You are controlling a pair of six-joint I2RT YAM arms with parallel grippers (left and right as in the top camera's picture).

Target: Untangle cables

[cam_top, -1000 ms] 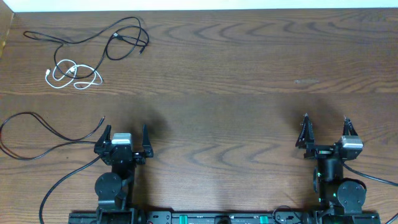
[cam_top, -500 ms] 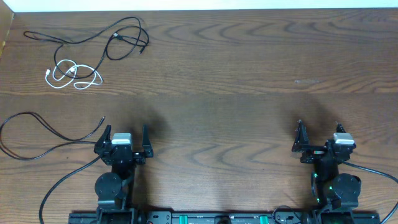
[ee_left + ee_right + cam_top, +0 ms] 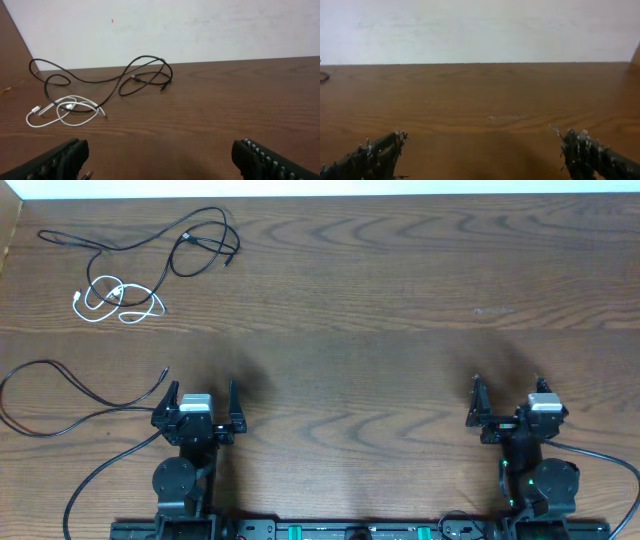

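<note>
A short white cable [image 3: 118,301] lies coiled at the far left, tangled with a long black cable [image 3: 196,242] that loops toward the back edge. Both show in the left wrist view, the white cable [image 3: 65,111] in front of the black cable [image 3: 140,77]. A second black cable [image 3: 70,395] lies apart at the near left, its plug end by my left gripper [image 3: 198,392]. My left gripper [image 3: 160,155] is open and empty. My right gripper [image 3: 505,388] is open and empty at the near right [image 3: 482,150], far from all cables.
The wooden table [image 3: 380,310] ends at a white wall along the back edge. A thick black robot cable [image 3: 100,470] runs from the left arm's wrist. A faint pale scuff [image 3: 492,310] marks the table at the right.
My right gripper has drawn back a little toward its base and shifted slightly left. The left arm and the cables have not moved.
</note>
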